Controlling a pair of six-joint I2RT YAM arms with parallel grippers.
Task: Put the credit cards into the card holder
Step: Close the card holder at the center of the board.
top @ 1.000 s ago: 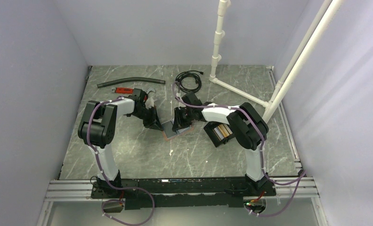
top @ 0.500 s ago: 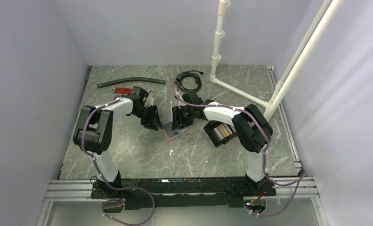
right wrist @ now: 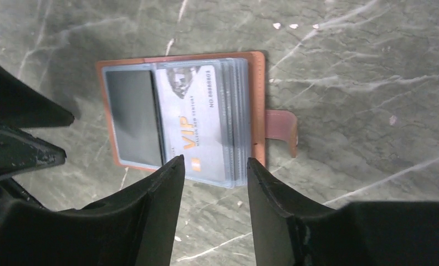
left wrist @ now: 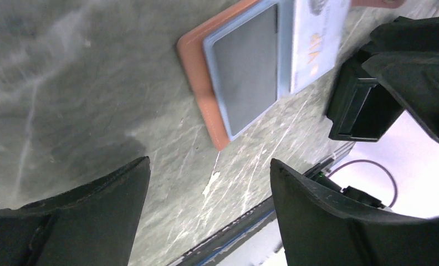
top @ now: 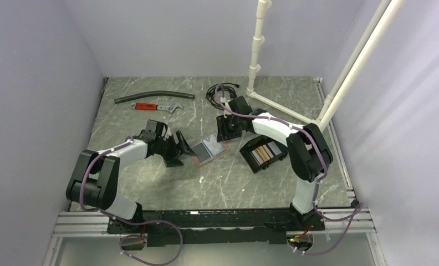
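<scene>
A black shallow tray lies on the worktop (top: 151, 183) right of centre, set at an angle under the right arm's forearm. Inside it, the credit cards (top: 264, 151) sit side by side in a row, showing gold, brown and grey-white faces.

Just to its left, and apart from it, the card holder, an open tan-brown wallet (top: 202, 159) (right wrist: 258, 100) (left wrist: 198, 83), lies flat. It shows a stack of clear sleeves and a snap tab at one edge. The top sleeve holds a grey-white VIP card (right wrist: 192, 116) (left wrist: 311, 50) beside a dark panel.

The left end effector (top: 177, 149) (left wrist: 209, 163) stands just left of the wallet with its jaws spread wide and nothing between them. The right end effector (top: 227, 128) (right wrist: 214, 162) hangs over the wallet's far edge, between wallet and tray. Its jaws are partly apart and also hold nothing.

Toward the back of the worktop, well clear of both containers, lie:
- a black hose (top: 153, 97)
- a red-handled wrench (top: 156, 106)
- a coiled black cable (top: 217, 94)

A white pipe frame (top: 256, 55) rises at the back right.
</scene>
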